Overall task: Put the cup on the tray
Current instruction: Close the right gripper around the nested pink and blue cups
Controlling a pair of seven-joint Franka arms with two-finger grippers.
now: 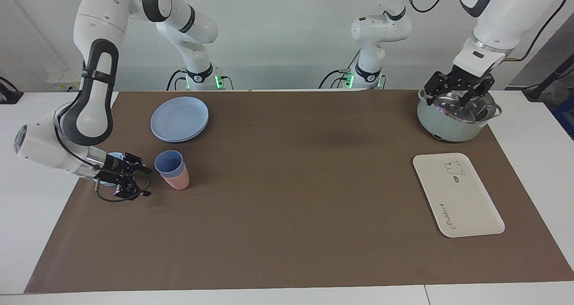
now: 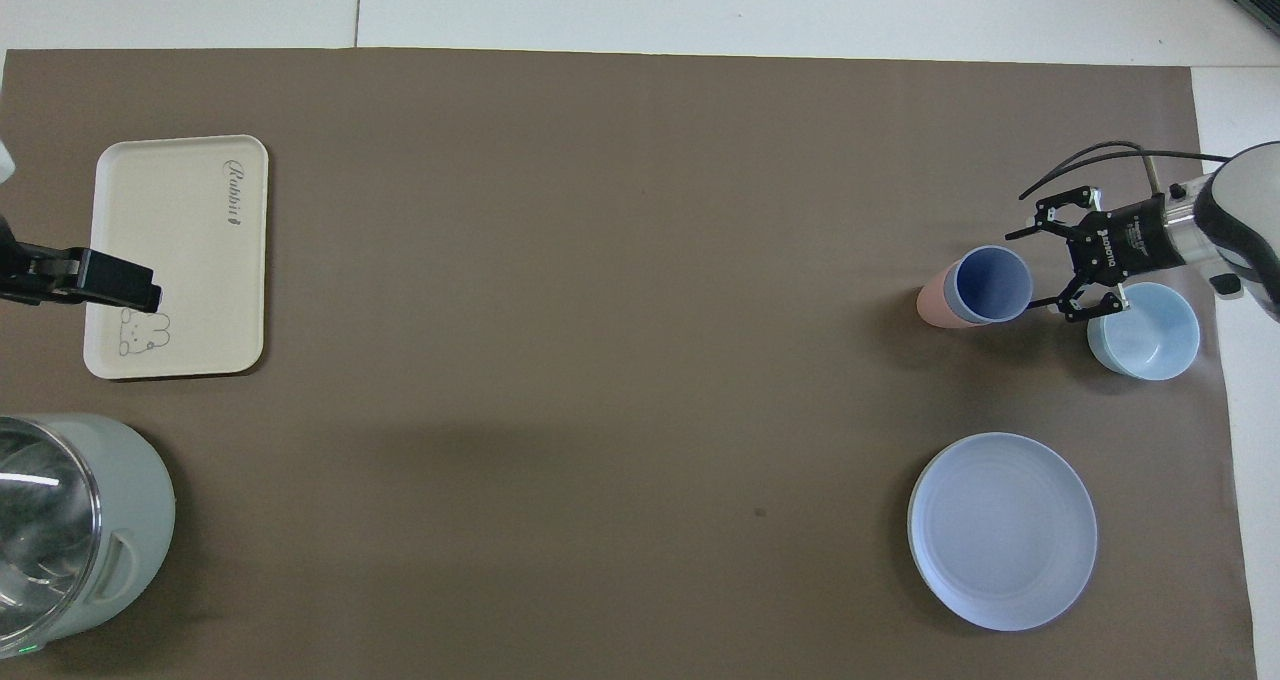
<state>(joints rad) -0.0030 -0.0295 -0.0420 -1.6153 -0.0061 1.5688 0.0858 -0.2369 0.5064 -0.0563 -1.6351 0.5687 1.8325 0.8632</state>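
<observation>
A brown mat (image 1: 287,197) covered the white surface (image 1: 27,130) almost from edge to edge. Near the edge at the right arm's end, the cup (image 1: 169,162) sat nested inside a pink cup (image 1: 177,180), both upright on the mat. The right gripper (image 1: 134,175) was low, just beside the cups, its fingers spread apart and holding nothing. A bowl (image 2: 1143,331) lay near it, close to the same edge, and a plate (image 1: 179,118) lay nearer to the robots. The tray (image 1: 457,194) rested near the edge at the left arm's end, with nothing on it. The left gripper (image 1: 458,89) was high over the tray, fingers apart.
</observation>
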